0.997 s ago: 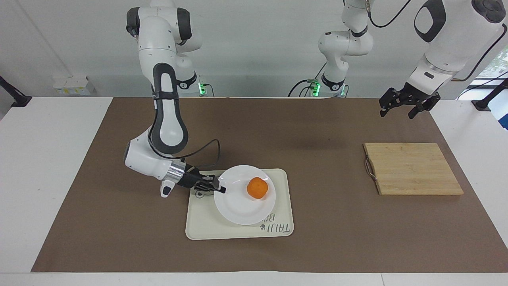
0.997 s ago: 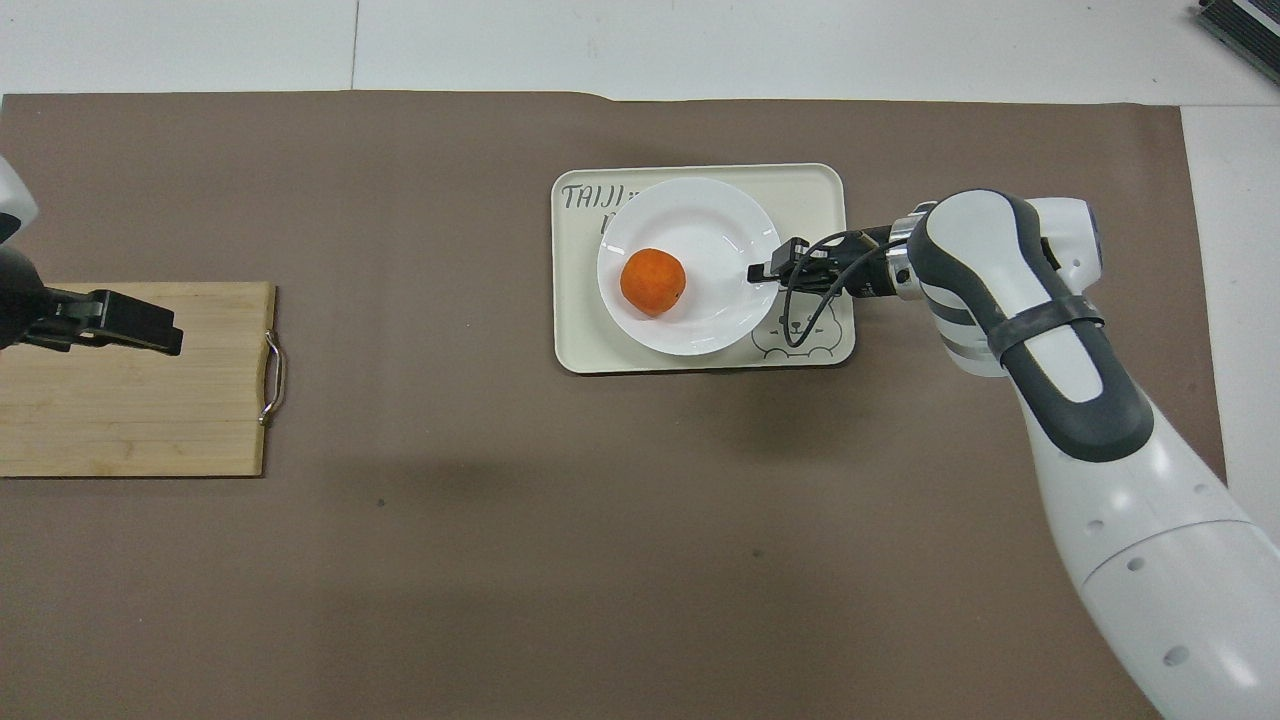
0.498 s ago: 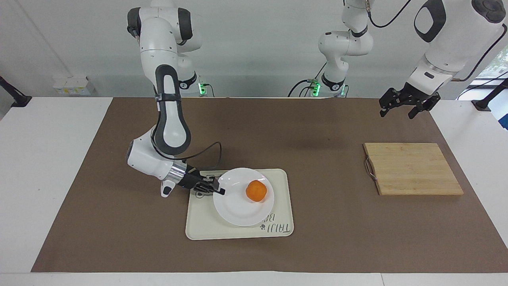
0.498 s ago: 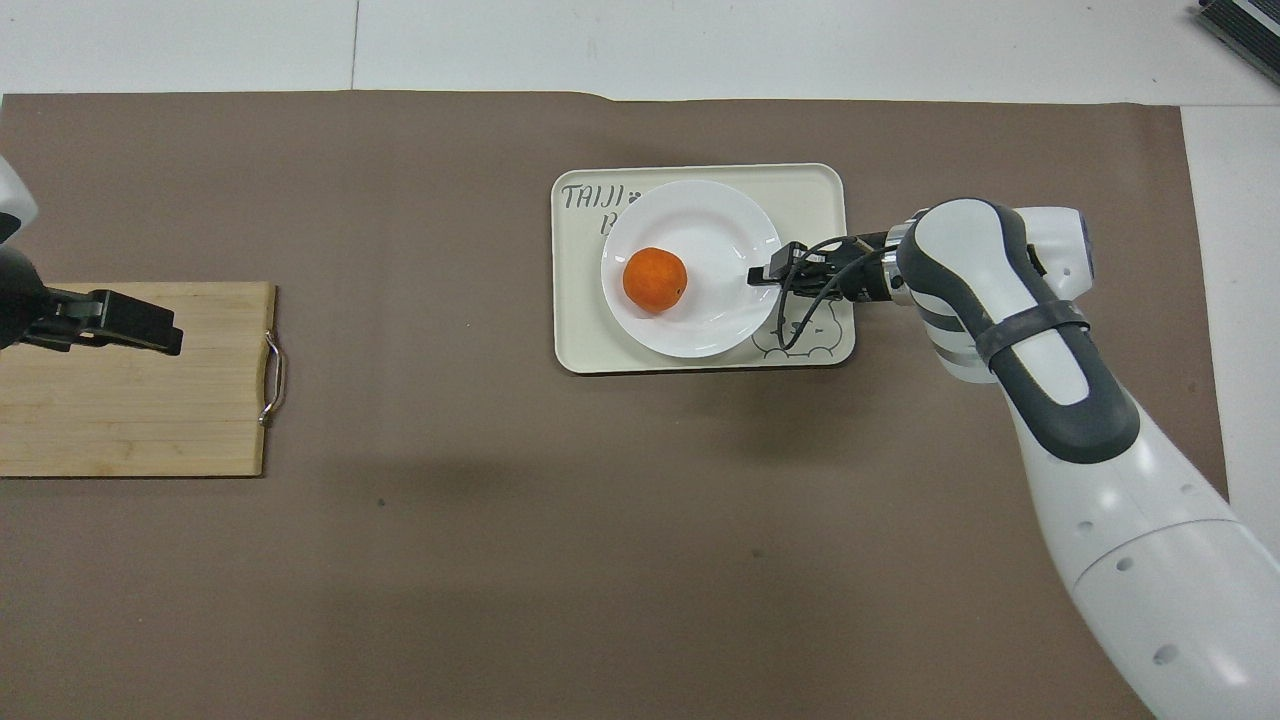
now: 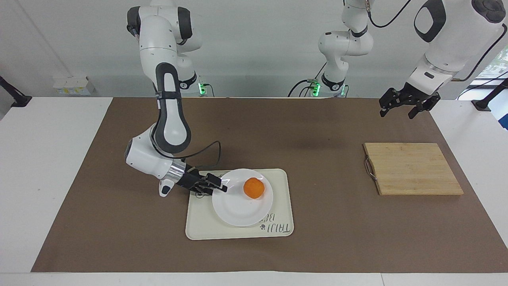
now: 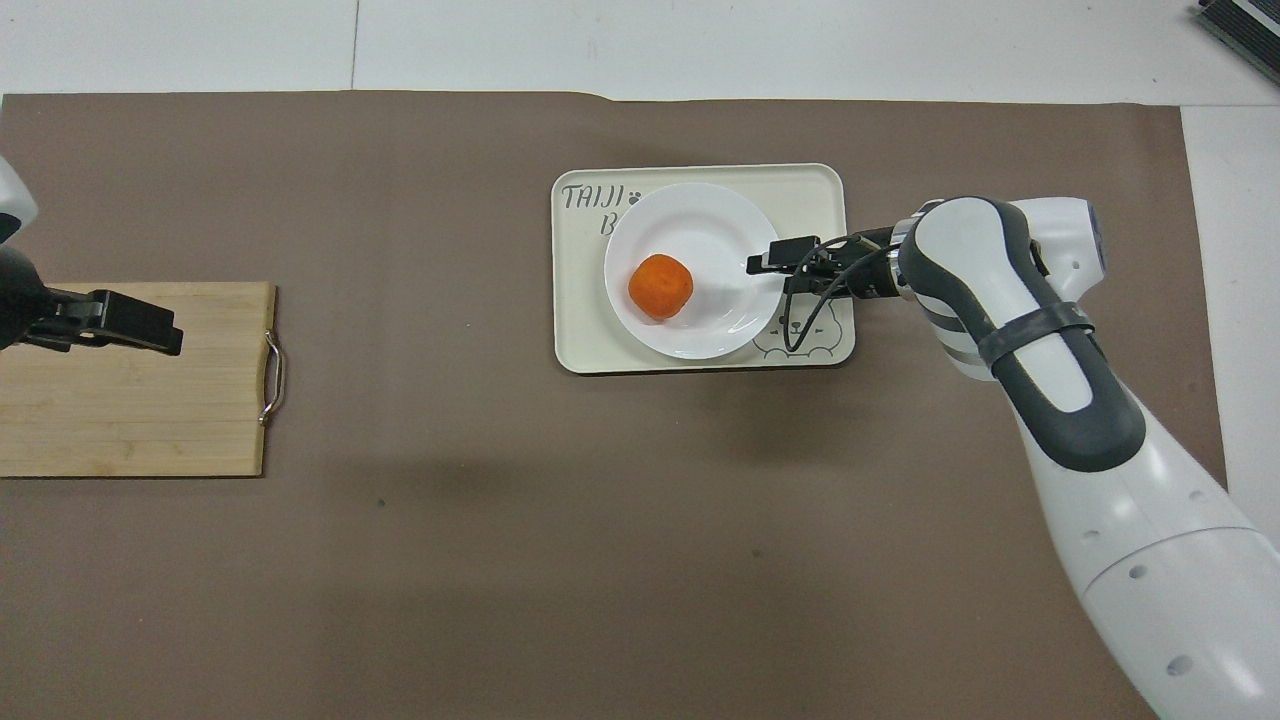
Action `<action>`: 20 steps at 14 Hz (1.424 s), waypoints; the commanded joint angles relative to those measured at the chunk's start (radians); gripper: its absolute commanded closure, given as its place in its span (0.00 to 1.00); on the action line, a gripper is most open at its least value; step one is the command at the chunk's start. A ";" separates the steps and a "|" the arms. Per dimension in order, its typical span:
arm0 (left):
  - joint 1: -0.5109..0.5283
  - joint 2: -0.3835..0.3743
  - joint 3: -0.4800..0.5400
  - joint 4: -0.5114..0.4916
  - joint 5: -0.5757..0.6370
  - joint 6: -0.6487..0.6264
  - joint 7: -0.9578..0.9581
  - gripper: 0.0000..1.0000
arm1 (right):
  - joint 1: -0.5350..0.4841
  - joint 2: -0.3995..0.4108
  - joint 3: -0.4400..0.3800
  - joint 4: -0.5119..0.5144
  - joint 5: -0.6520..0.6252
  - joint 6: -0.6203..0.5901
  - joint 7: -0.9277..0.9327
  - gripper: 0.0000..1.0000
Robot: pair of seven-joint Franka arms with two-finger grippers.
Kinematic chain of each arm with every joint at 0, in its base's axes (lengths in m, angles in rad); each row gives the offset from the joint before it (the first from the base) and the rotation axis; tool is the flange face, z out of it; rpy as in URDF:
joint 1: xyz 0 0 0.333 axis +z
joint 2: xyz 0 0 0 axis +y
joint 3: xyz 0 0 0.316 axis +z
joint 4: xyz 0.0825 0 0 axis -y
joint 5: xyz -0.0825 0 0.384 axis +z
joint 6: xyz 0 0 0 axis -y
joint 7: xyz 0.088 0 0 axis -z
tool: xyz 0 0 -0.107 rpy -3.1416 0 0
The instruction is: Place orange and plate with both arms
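Right tool [image 5: 222, 186] seemingly at plate [image 5: 238, 208] rim

Two white robot arms

The right arm [image 5: 170, 119] has dark grey panels and a black cable; each claw is black.

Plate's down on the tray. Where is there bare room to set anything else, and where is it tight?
Bare mat between the tray and the cutting board, and along the mat edge nearest the robots. The board top is bare under the raised left gripper. Tight: the plate with the orange fills the tray, right gripper at its rim.
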 commanded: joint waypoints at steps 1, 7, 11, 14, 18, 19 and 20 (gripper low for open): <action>0.007 0.013 -0.005 0.028 0.020 -0.028 0.005 0.00 | -0.013 -0.043 -0.003 0.000 -0.113 0.035 0.005 0.00; 0.007 0.013 -0.005 0.028 0.020 -0.028 0.005 0.00 | -0.016 -0.135 -0.029 0.014 -0.457 0.040 0.085 0.00; 0.007 0.013 -0.005 0.030 0.020 -0.028 0.005 0.00 | -0.021 -0.250 -0.037 0.012 -0.758 -0.020 0.201 0.00; 0.007 0.013 -0.005 0.030 0.020 -0.028 0.005 0.00 | -0.025 -0.307 -0.075 0.014 -0.821 -0.149 0.209 0.00; 0.007 0.013 -0.005 0.030 0.020 -0.028 0.005 0.00 | -0.025 -0.413 -0.101 0.012 -0.929 -0.279 0.221 0.00; 0.007 0.013 -0.005 0.030 0.020 -0.028 0.005 0.00 | -0.024 -0.439 -0.101 0.014 -0.968 -0.292 0.234 0.00; 0.007 0.013 -0.005 0.028 0.020 -0.028 0.005 0.00 | -0.022 -0.462 -0.101 0.014 -0.992 -0.317 0.243 0.00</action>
